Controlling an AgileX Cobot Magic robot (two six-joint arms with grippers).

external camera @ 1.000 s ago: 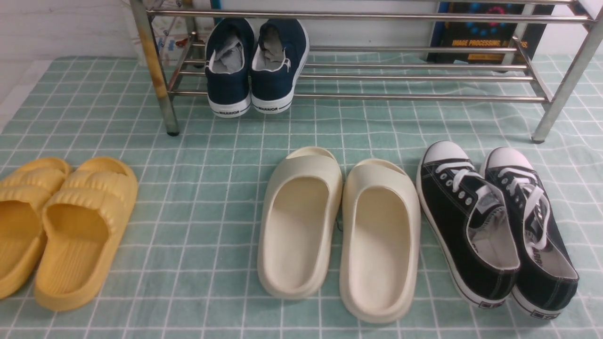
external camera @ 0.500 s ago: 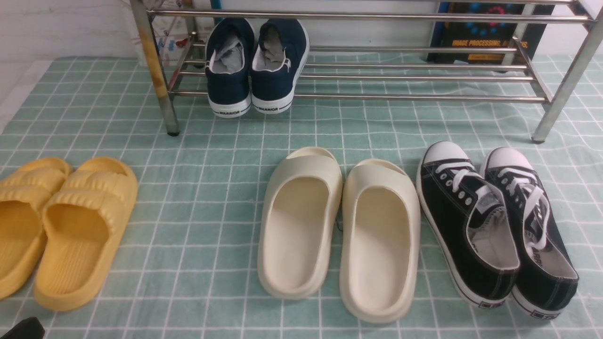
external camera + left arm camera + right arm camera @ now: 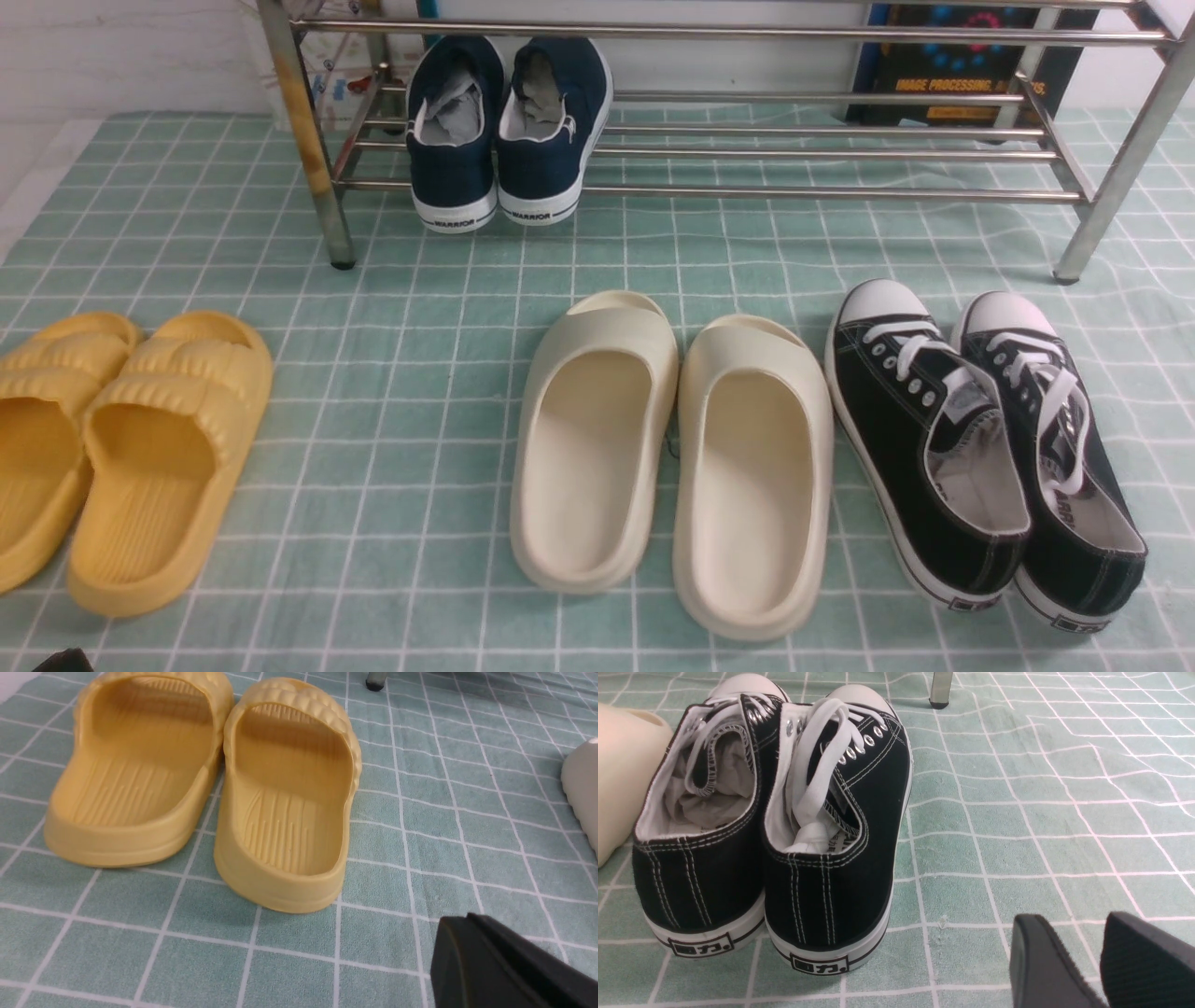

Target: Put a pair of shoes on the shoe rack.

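In my left wrist view the left gripper (image 3: 509,961) sits at the lower right of the frame as one dark block, jaws together and holding nothing. In the right wrist view the right gripper (image 3: 1099,961) is also at the lower right; I see two dark fingers with a narrow gap between them and nothing in it, so these jaws are slightly apart.

In the front view, the yellow slides (image 3: 112,448) lie at the lower left on the green checked cloth (image 3: 420,308). The cream slides (image 3: 672,457) are in the lower middle and the black lace-up sneakers (image 3: 980,439) at the lower right, just beside them.

Farther back, at the upper part of the frame, stands the shoe rack (image 3: 794,194). On the left end of its low shelf sits the pair of shoes (image 3: 509,131), side by side, heels toward me. Behind the rack, at the upper right, I see a dark book (image 3: 962,65).
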